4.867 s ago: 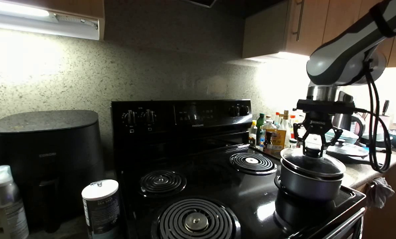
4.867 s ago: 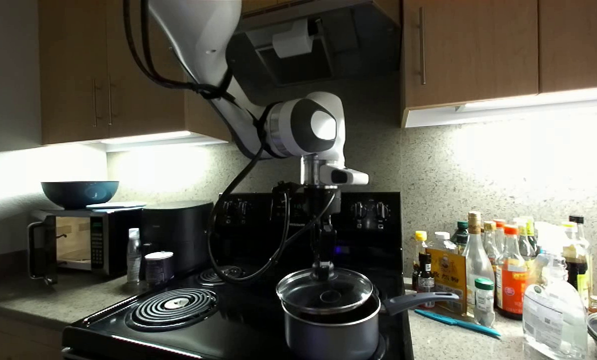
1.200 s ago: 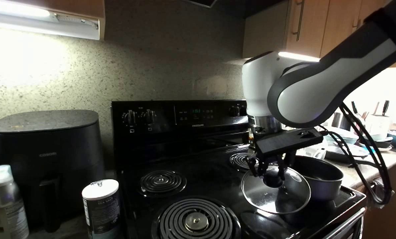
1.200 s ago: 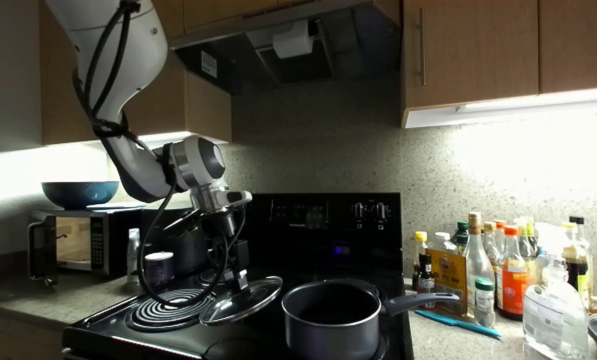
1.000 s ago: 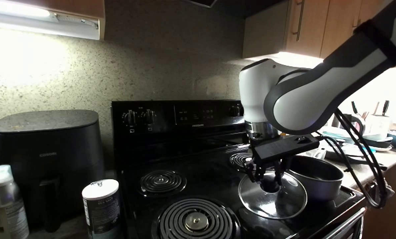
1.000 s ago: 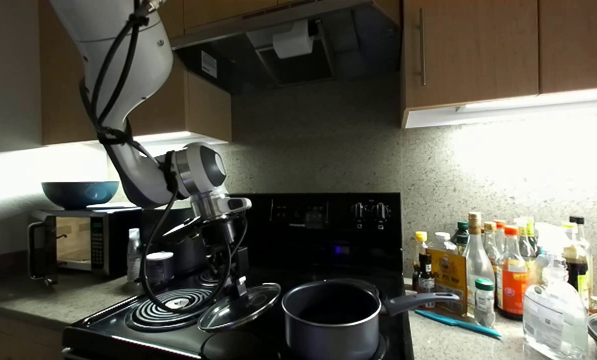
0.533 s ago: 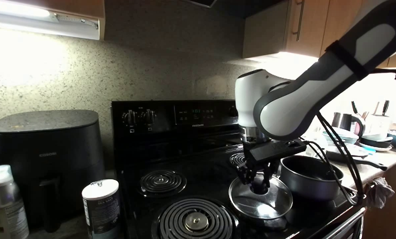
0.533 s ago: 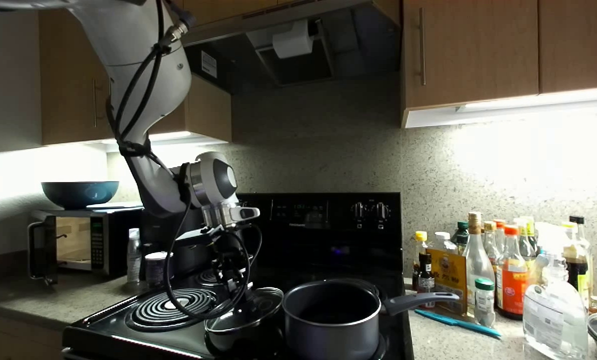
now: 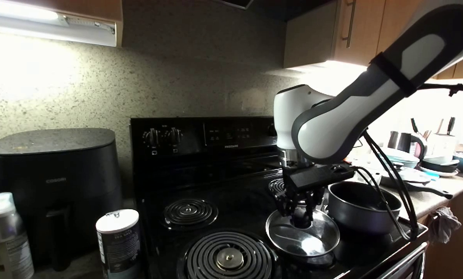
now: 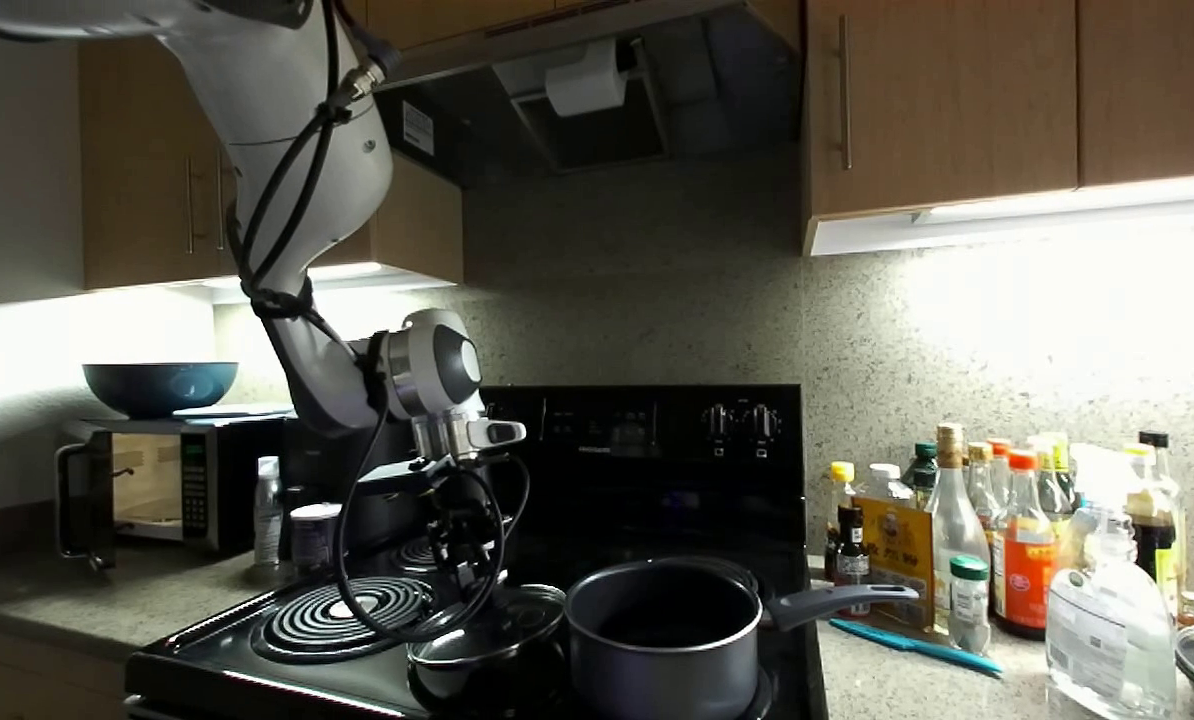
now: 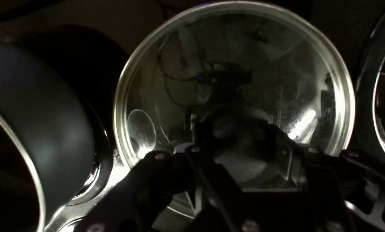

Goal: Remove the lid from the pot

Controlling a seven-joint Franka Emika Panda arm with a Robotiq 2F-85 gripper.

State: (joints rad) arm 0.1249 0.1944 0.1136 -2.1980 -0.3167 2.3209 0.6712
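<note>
The round glass lid (image 9: 305, 242) with its metal rim is off the pot. It is held tilted, low over the black stovetop beside the pot; I cannot tell whether it touches the surface. It also shows in an exterior view (image 10: 527, 622) and in the wrist view (image 11: 263, 58). My gripper (image 9: 301, 215) points down with its fingers on both sides of the dark centre knob (image 9: 301, 222), shut on it. In the wrist view the gripper (image 11: 237, 137) flanks the knob. The dark grey pot (image 10: 662, 672) stands uncovered, its handle (image 10: 842, 602) pointing toward the bottles.
Coil burners (image 9: 229, 259) lie beside the lid. A salt can (image 9: 118, 242), a spray can (image 9: 8, 236) and a black air fryer (image 9: 51, 186) stand beside the stove. Several bottles (image 10: 1022, 560) and a blue knife (image 10: 917, 645) are on the counter. The arm's cable hangs near the pot.
Earlier the lid rested on the pot under my gripper. It was then lifted off to the side, tilted, and has since been lowered beside the pot. In the last half second it barely moved.
</note>
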